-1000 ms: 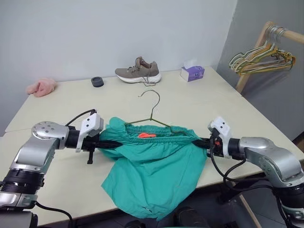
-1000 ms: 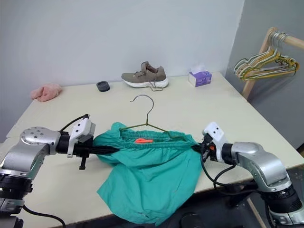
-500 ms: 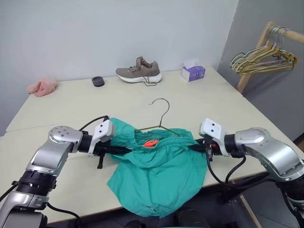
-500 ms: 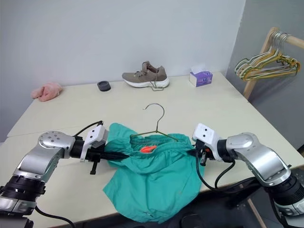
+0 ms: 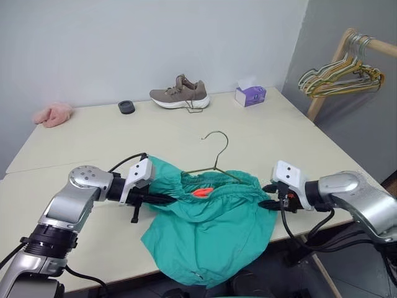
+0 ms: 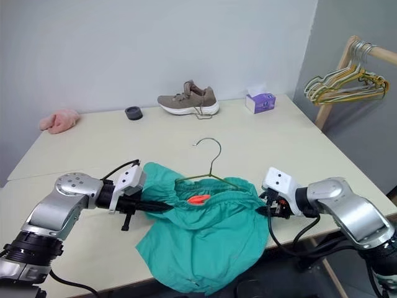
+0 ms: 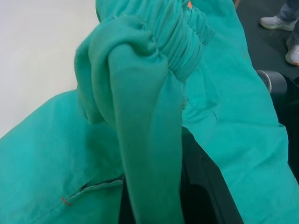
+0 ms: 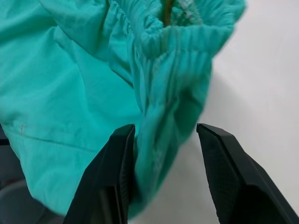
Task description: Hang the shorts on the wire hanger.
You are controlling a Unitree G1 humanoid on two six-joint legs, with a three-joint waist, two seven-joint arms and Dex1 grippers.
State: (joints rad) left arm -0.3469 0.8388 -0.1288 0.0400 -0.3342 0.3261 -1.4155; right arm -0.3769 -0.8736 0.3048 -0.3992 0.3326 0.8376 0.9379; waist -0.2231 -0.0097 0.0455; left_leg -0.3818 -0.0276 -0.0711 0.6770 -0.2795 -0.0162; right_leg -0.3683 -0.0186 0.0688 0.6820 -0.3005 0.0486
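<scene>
Right wrist view has the right hand (image 8: 163, 177) with its two black fingers (image 8: 110, 182) spread apart, the bunched end of the waistband lying loose between them and nothing pinched. From the head camera that hand sits at the right end of the shorts (image 5: 208, 230), just at the near right part of the worktop (image 5: 93, 136). Over on the left, the left hand (image 5: 162, 198) is closed tight on the other end of the gathered waistband, the teal fabric folded over its fingers in the left wrist view. The shorts hang between the two hands at the near edge of the worktop, waistband slack and sagging in the middle, legs spilling down over the edge. A small orange tag (image 5: 202, 192) shows just inside the waistband. The wire hanger (image 5: 214, 155) is held clear of the worktop with its lower bar and shoulders tucked inside the waistband opening and its hook pointing toward the far side. Well beyond, along the far edge, stand a taupe sneaker (image 5: 180, 93), a small black round thing (image 5: 126, 107) to its left, a pink cloth (image 5: 53, 114) at the far left, and a purple tissue box (image 5: 250, 95) to the right. Off the worktop's far right corner, a wooden rack (image 5: 332, 68) carries a bunch of pale green and yellow hangers (image 5: 338, 76).
</scene>
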